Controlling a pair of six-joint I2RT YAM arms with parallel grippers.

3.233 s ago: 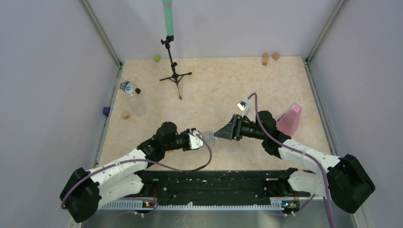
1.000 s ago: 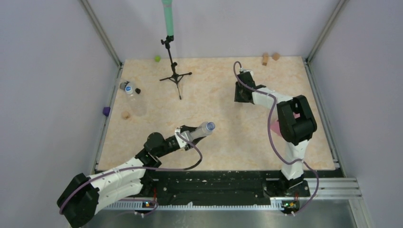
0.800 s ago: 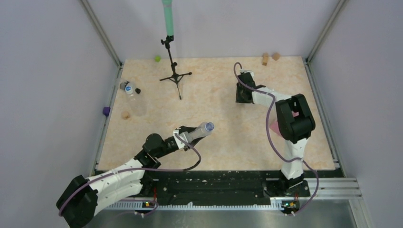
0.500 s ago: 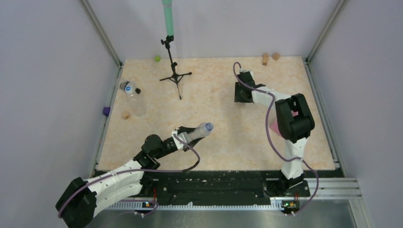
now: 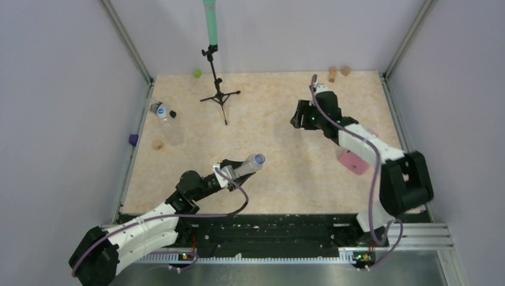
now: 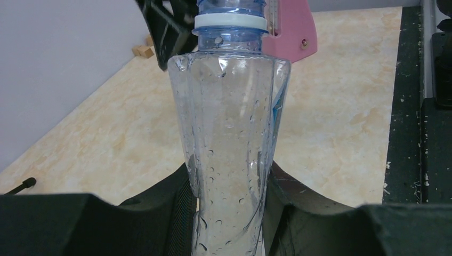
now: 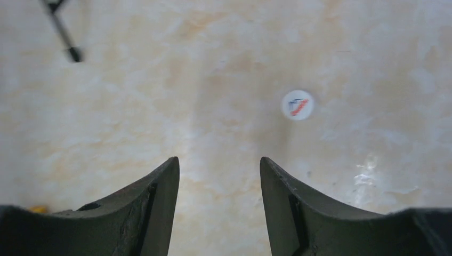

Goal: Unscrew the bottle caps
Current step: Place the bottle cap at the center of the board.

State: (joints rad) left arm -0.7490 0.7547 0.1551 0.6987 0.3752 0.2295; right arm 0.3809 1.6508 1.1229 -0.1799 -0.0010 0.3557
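I find one cap off: the left tool (image 5: pixel 231 173) grips a bottle (image 6: pixel 229 133) at 6 o'clock, neck bare, its white cap (image 7: pixel 297 104) on the counter (image 7: pixel 160 106) at 1 o'clock under the wide, empty right tool (image 7: pixel 218 166), while I judge the second bottle (image 5: pixel 167 122) at 9 o'clock outstanding.

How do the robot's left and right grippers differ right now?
The left gripper is shut on a clear bottle; the right gripper is open and empty. The left gripper works nearer the robot; the right gripper reaches farther back, by a loose white cap. Both have dark fingers.
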